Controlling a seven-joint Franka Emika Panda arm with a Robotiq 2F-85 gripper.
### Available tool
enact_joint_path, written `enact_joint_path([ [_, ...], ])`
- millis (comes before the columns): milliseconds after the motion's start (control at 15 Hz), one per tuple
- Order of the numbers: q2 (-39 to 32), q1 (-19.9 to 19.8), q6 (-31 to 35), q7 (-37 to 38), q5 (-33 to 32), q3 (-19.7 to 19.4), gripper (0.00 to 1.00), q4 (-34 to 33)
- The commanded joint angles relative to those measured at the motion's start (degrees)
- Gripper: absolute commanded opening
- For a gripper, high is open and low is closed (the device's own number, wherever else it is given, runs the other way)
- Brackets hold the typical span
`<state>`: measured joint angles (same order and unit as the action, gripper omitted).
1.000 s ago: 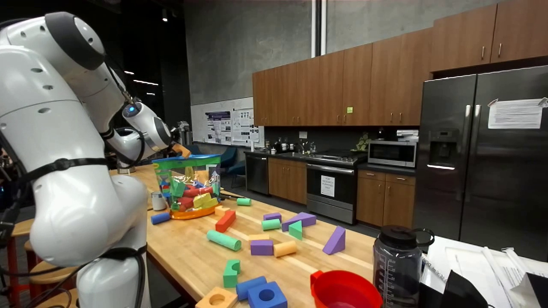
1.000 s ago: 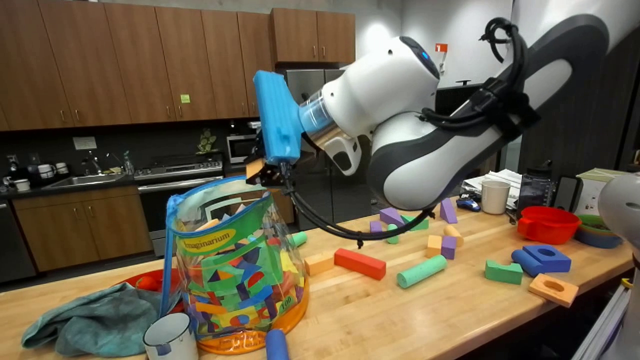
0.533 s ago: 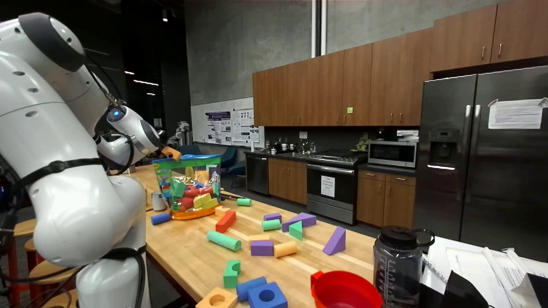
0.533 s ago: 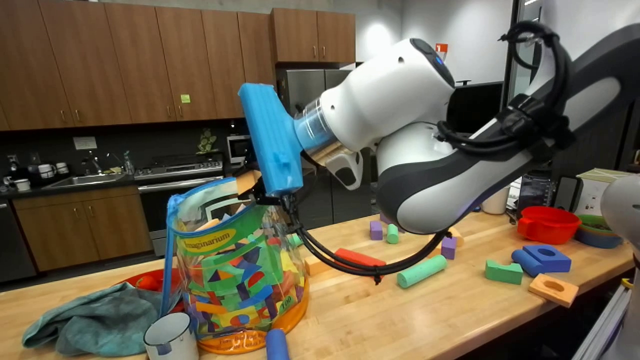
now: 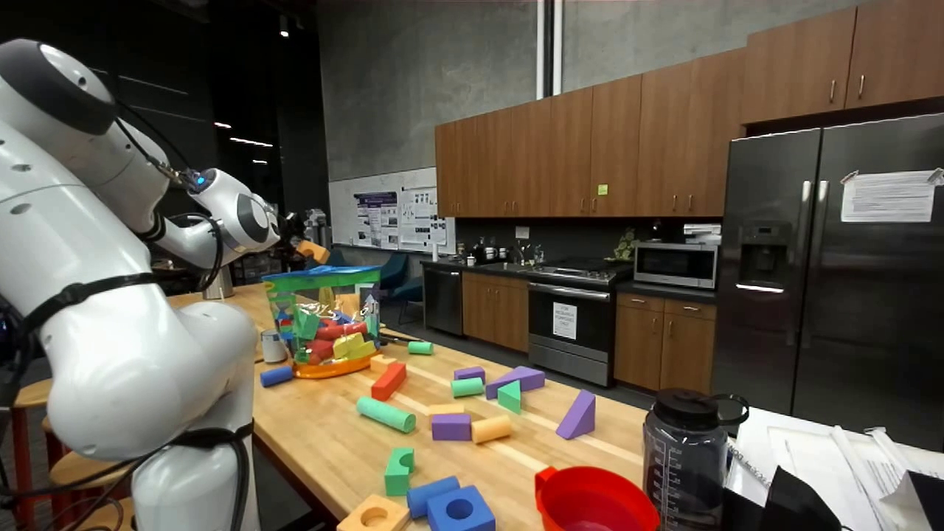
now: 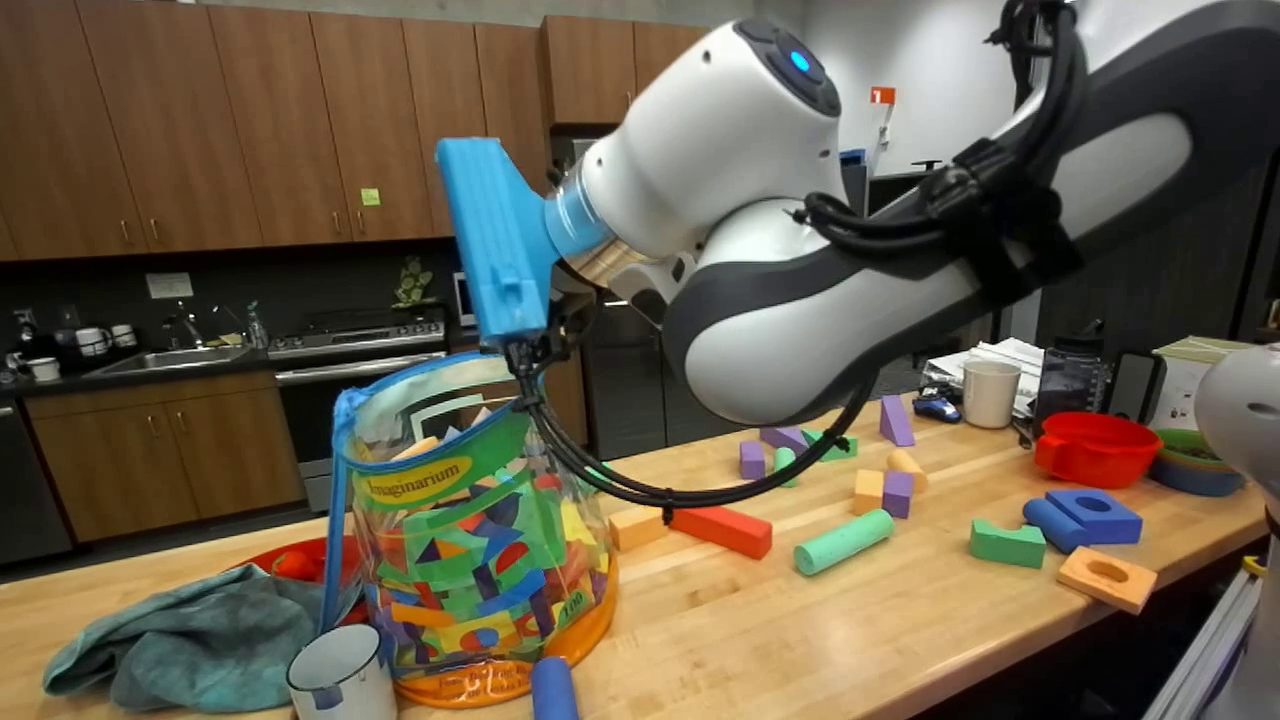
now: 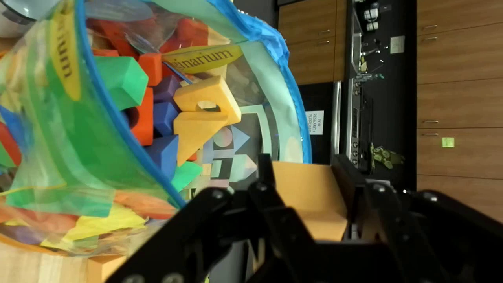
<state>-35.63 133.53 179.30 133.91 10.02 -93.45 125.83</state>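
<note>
My gripper (image 7: 305, 163) is shut on an orange block (image 7: 310, 192), with a finger pressed against each side of it. In an exterior view the held orange block (image 5: 313, 251) hangs tilted just above the rim of a clear zippered bag. That bag's blue rim (image 7: 118, 122) curves around the left of the wrist view, beside the gripper. Inside the bag lie a green block (image 7: 122, 80), a yellow block with a hole (image 7: 206, 96) and several others. In an exterior view the blue-covered gripper mount (image 6: 495, 240) stands over the bag's green band (image 6: 505, 430), hiding the held block.
Loose blocks lie on the wooden table, among them a red one (image 6: 722, 530), a green cylinder (image 6: 845, 541) and a blue cylinder (image 6: 554, 688). A white mug (image 6: 343, 675) and a teal cloth (image 6: 200, 635) sit beside the bag. A red bowl (image 5: 596, 498) stands farther off.
The gripper has dipped and then risen again with the orange block held. Seen from outside, the arm has shifted over the bag. The bag and the table blocks have stayed put.
</note>
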Motion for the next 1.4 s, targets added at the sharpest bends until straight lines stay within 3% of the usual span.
enact_joint_path([
  [0,-6.5,-3.3,-6.0,-1.2,4.4,1.6,0.16,-6.9],
  [533,-12.2,-9.5,-11.6,-0.7,2.9,9.2,0.16,-16.7],
  [600,-12.7,-10.2,-12.2,-0.6,2.7,9.5,0.66,-17.5],
  [733,-13.7,-12.3,-13.4,-0.4,2.3,10.2,0.7,-19.3],
  [1067,-15.2,-16.3,-15.5,0.2,1.6,10.5,0.99,-22.5],
  [1333,-16.2,-20.5,-16.7,1.4,1.7,11.0,1.0,-25.3],
])
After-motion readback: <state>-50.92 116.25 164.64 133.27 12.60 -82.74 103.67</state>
